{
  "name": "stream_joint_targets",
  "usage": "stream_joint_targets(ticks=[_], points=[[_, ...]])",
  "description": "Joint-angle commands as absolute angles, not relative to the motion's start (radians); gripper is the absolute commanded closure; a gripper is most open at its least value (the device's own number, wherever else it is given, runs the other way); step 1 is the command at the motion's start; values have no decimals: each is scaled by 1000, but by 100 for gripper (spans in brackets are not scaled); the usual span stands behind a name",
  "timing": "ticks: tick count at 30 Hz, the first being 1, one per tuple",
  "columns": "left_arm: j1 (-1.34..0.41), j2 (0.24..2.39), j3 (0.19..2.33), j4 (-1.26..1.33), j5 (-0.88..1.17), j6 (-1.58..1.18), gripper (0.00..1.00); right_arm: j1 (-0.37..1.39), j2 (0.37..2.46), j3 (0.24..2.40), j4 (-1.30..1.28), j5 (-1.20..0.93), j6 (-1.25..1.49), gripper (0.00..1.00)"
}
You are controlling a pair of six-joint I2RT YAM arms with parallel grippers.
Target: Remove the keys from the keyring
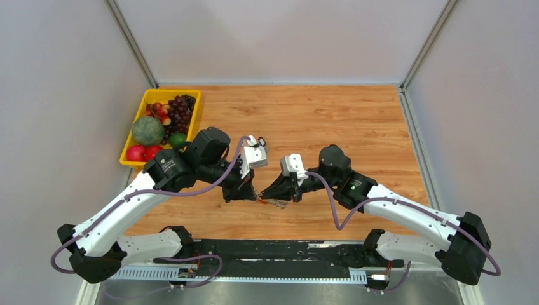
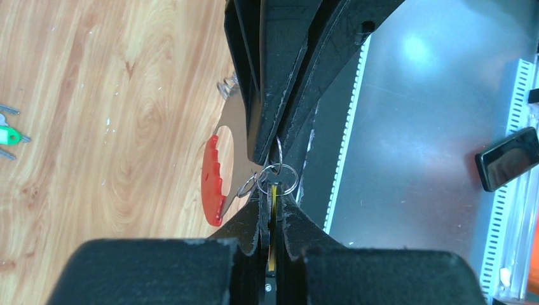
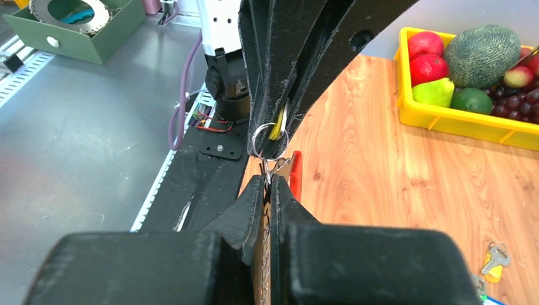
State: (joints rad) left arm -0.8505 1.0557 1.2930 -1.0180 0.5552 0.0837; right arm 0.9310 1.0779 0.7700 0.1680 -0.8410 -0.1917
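Note:
My two grippers meet tip to tip above the table's near edge. The red keyring [image 2: 212,181] hangs between them, with a flat grey plate along its side; it also shows in the right wrist view [image 3: 295,173]. The grey coil of the keyring pokes out below the fingertips. My right gripper [image 3: 269,183] is shut on the flat plate of the keyring. My left gripper [image 2: 272,194] is shut on a thin yellow key tab [image 2: 274,197]. Small wire split rings [image 2: 279,173] link the tab to the keyring. In the top view the left gripper [image 1: 250,194] faces the right gripper [image 1: 272,192].
A yellow tray [image 1: 150,96] of fruit stands at the back left. Loose keys lie on the wood: a green-headed one [image 2: 9,135] and a yellow-headed one [image 3: 494,260]. A black phone [image 2: 510,159] and a green box [image 3: 114,28] lie off the table on the grey bench.

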Motion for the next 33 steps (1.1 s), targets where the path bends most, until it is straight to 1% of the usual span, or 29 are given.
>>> stream_joint_targets(ticks=[1, 6, 10, 18, 22, 28, 33], points=[[-836, 1038, 1348, -997, 391, 137, 100, 944, 1076, 792, 97, -965, -76, 100], [-870, 1067, 1332, -983, 287, 162, 100, 944, 1093, 799, 98, -974, 34, 100], [-891, 1051, 1299, -919, 207, 209, 100, 944, 1104, 807, 100, -981, 119, 100], [-893, 978, 1192, -787, 201, 283, 100, 944, 1093, 805, 217, -1003, 311, 100], [-895, 912, 1111, -695, 224, 295, 100, 941, 1095, 784, 348, -971, 452, 100], [-899, 836, 1016, -600, 226, 316, 100, 935, 1127, 705, 704, -955, 761, 100], [-899, 823, 982, -585, 189, 343, 100, 934, 1154, 703, 790, -948, 846, 100]])
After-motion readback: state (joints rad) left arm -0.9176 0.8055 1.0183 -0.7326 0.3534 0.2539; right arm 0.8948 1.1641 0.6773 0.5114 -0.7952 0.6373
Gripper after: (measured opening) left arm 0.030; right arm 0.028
